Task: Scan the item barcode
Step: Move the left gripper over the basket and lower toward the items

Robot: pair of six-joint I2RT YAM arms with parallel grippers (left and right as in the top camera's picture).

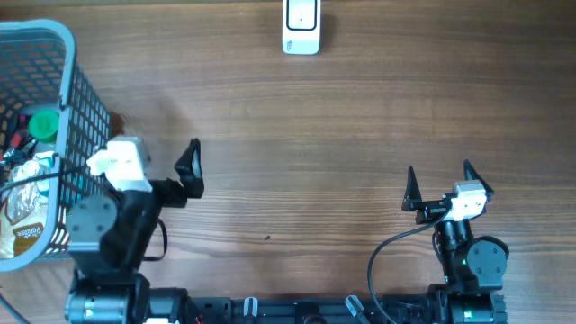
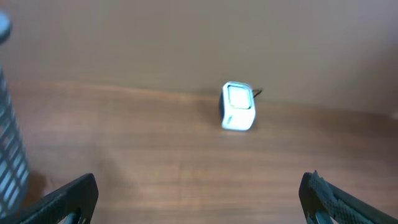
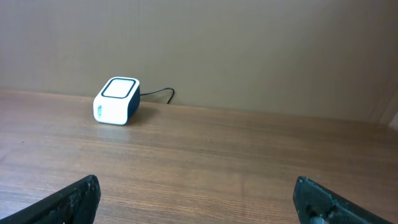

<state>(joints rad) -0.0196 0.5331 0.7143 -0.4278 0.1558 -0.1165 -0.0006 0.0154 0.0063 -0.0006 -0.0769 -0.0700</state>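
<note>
The white barcode scanner [image 1: 301, 27] stands at the table's far edge, in the middle; it also shows as scanner [image 2: 238, 107] and scanner [image 3: 116, 101] with a dark cable behind it. Several items lie in the blue wire basket [image 1: 65, 108] at the left, among them a green cap [image 1: 42, 123] and a tan packet [image 1: 22, 225]. My left gripper [image 1: 155, 164] [image 2: 199, 193] hangs open and empty just right of the basket. Over the table's near right part, my right gripper [image 1: 442, 184] [image 3: 196, 199] is open too, with nothing between its fingers.
The basket's mesh wall [image 2: 9, 149] rises at the left edge of the left wrist view, close to my left finger. Bare wood stretches between both grippers and the scanner. A wall runs behind the table's far edge.
</note>
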